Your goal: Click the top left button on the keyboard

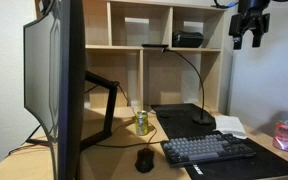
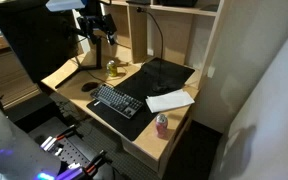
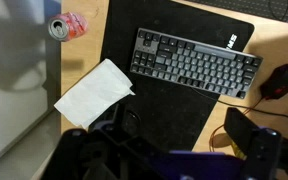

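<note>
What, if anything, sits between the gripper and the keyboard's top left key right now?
Nothing visible. The gripper hangs open high above the keyboard, with clear air between; the lamp stands behind, off the path.

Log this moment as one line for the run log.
phase: approach | gripper: open, empty, raised high over the keyboard | keyboard: flat on black mat, untouched | key press: not yet done

keycaps on the keyboard (image 1: 209, 150) are too small in both exterior views to single out the top left button. below the keyboard in the wrist view, the gripper (image 3: 179, 150) is a dark blur, cut by the bottom edge.
</note>
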`<state>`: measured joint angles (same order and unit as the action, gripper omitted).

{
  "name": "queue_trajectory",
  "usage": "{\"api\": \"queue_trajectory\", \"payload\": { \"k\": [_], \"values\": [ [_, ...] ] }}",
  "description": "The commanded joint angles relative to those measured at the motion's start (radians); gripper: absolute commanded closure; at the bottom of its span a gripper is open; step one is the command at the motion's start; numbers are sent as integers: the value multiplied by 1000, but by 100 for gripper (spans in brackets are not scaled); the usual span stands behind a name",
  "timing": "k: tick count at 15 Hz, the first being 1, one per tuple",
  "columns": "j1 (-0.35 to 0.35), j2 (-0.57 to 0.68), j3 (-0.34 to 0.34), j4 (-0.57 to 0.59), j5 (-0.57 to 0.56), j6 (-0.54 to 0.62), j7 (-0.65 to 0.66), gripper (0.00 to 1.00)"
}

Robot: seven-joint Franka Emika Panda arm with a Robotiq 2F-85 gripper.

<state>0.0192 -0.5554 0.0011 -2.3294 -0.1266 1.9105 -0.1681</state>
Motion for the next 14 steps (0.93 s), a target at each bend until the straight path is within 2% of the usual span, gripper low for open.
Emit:
{"api": "queue_trajectory", "payload": {
  "k": [1,3,5,7,10,12,13,14],
  "values": [
    [6,1,-5,2,-3,-2,3,0],
    [6,1,-5,2,-3,-2,3,0],
    [19,144,-6,51,21,-52,-11,0],
    [63,199,1,-4,69,28,-51,0],
    [122,322,48,-45,105,84,-94,0],
    [135,352,58,-69,107,86,-143,0],
    [123,337,63,-45,95,69,-85,0],
    [128,359,72,-48,95,71,-81,0]
  ]
}}
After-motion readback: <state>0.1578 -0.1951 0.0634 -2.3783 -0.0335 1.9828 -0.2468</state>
